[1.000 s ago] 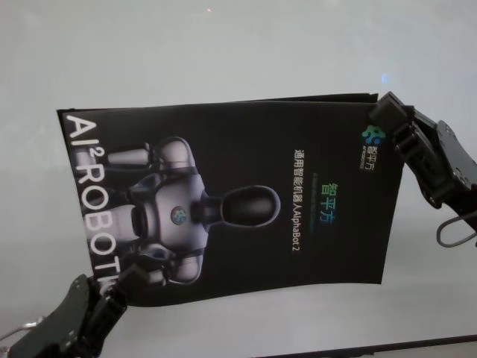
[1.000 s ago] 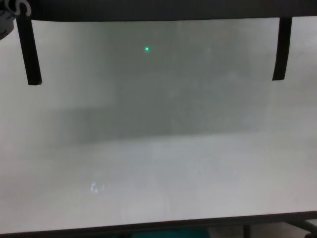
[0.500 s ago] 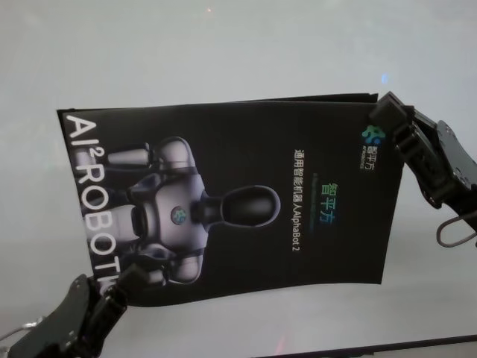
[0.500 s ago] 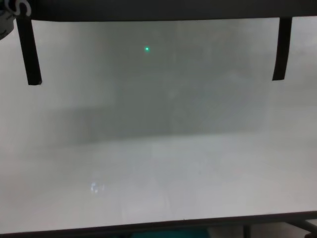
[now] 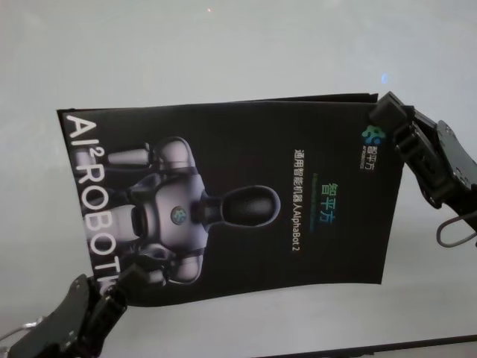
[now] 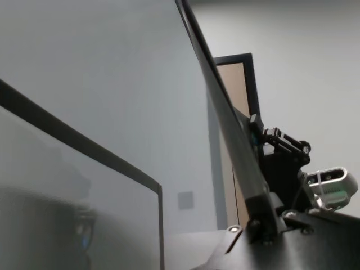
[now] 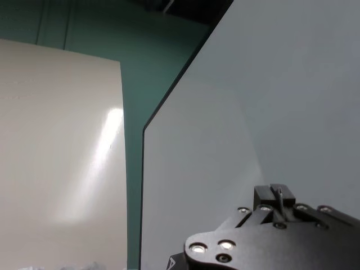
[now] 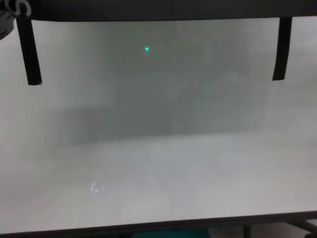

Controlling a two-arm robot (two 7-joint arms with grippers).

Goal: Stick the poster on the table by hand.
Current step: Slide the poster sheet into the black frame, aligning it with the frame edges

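While both grippers pinch opposite corners, poster (image 5: pixel 223 205) hangs above table (image 5: pixel 223 52), unmoved against second-ago views. Left gripper (image 5: pixel 123 280) clamps near corner, right gripper (image 5: pixel 384 115) clamps far corner. Tape strips (image 8: pixel 28 52) dangle unstuck below. Judgement: lowering paused, sticking not begun.

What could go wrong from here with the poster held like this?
1. The poster is pinched at only two opposite corners, by the left tool and right tool; it may slip out or sag.
2. It sits skewed to the table edge, so it may stick crooked.
3. Tape strips hanging loose may touch down early.
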